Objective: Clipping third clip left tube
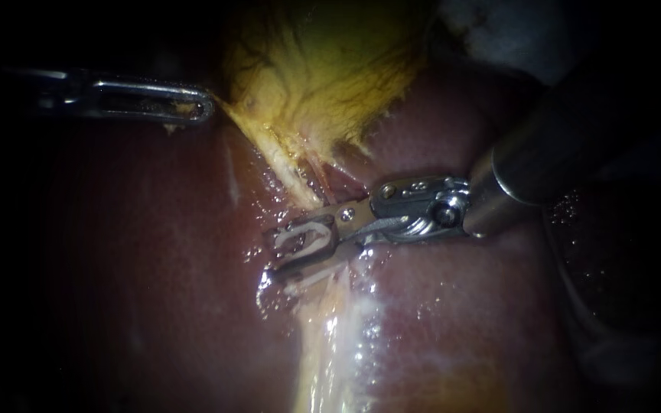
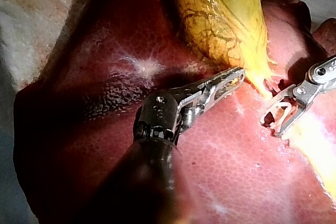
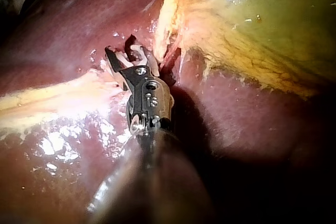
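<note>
White clip (image 1: 307, 239) sits held wide in my right instrument's (image 1: 273, 256) jaws beside the soft, slippery left tube (image 1: 291, 174). My left instrument (image 1: 196, 107) pinches the gallbladder (image 1: 315, 69) edge. I'd straddle the tube squarely and squeeze gently.

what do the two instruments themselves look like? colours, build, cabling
Left instrument: dark round shaft, black wrist joint, long slim silver claw, slotted, with toothed edges. Right instrument: smooth grey metal shaft, bright silver wrist block with round pins and a thin wire cable alongside, short claw with a window in it.
</note>
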{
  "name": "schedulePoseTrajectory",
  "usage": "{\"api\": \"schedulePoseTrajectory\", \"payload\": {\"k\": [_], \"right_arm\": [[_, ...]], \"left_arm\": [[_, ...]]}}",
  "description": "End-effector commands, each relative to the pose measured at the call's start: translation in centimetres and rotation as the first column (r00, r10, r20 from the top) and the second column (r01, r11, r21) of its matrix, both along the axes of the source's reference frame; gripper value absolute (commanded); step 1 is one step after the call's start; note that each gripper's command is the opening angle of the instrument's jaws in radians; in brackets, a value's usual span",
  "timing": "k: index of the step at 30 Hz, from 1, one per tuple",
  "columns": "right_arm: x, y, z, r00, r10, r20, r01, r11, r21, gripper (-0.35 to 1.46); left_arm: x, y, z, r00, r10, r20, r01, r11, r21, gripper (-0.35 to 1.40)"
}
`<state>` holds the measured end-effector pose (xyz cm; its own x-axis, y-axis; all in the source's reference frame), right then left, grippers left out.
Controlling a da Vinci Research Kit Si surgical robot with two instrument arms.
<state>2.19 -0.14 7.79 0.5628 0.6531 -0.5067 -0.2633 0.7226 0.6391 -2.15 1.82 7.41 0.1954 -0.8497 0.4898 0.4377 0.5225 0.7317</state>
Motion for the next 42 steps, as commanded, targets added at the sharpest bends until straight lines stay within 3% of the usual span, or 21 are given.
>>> {"api": "schedulePoseTrajectory", "payload": {"k": [1,6,9,16,19,20,22,23,27,30,32,35,42], "right_arm": [[0.0,0.0,-0.01,1.0,-0.002,0.002,0.002,1.0,0.0,0.42],[0.01,0.01,-0.1,0.9997,0.005,-0.025,-0.005,1.0,0.012,0.47],[0.01,0.04,-0.22,0.9969,0.008,-0.078,-0.004,0.999,0.04,0.5],[-0.03,0.13,-0.59,0.9773,0.0,-0.212,0.022,0.995,0.098,0.48],[-0.08,0.18,-0.72,0.9604,-0.005,-0.279,0.042,0.991,0.127,0.48],[-0.11,0.2,-0.76,0.9499,-0.019,-0.312,0.066,0.988,0.141,0.49],[-0.17,0.24,-0.8,0.9363,-0.026,-0.35,0.082,0.986,0.145,0.49],[-0.2,0.26,-0.81,0.9263,-0.033,-0.375,0.096,0.984,0.148,0.49],[-0.3,0.29,-0.83,0.8954,-0.043,-0.443,0.119,0.982,0.145,0.49],[-0.34,0.29,-0.82,0.8826,-0.042,-0.468,0.132,0.978,0.161,0.49],[-0.36,0.29,-0.8,0.8775,-0.037,-0.478,0.134,0.976,0.171,0.49],[-0.39,0.29,-0.74,0.8752,-0.021,-0.483,0.131,0.972,0.195,0.49],[-0.47,0.27,-0.5,0.8825,-0.008,-0.47,0.127,0.967,0.223,0.49]], "left_arm": [[0.0,0.0,-0.01,1.0,0.0,-0.001,0.0,1.0,-0.001,-0.35],[0.0,0.0,-0.01,1.0,0.0,0.0,0.0,1.0,0.0,-0.35],[0.01,0.01,-0.01,1.0,0.001,0.0,-0.001,1.0,0.0,-0.35],[0.02,0.02,-0.01,1.0,0.001,0.001,-0.001,1.0,0.0,-0.35],[0.03,0.02,-0.01,1.0,0.002,0.001,-0.002,1.0,0.001,-0.35],[0.03,0.02,-0.01,1.0,0.002,0.001,-0.002,1.0,0.001,-0.35],[0.03,0.02,-0.01,1.0,0.002,0.001,-0.002,1.0,0.001,-0.35],[0.04,0.03,-0.01,1.0,0.002,0.001,-0.002,1.0,0.001,-0.35],[0.04,0.03,0.0,1.0,0.003,0.002,-0.003,1.0,0.001,-0.35],[0.05,0.03,0.0,1.0,0.003,0.002,-0.003,1.0,0.001,-0.35],[0.05,0.03,0.0,1.0,0.003,0.002,-0.003,1.0,0.001,-0.35],[0.05,0.03,0.0,1.0,0.003,0.002,-0.003,1.0,0.001,-0.35],[0.05,0.03,0.0,1.0,0.003,0.002,-0.003,1.0,0.001,-0.35]]}}
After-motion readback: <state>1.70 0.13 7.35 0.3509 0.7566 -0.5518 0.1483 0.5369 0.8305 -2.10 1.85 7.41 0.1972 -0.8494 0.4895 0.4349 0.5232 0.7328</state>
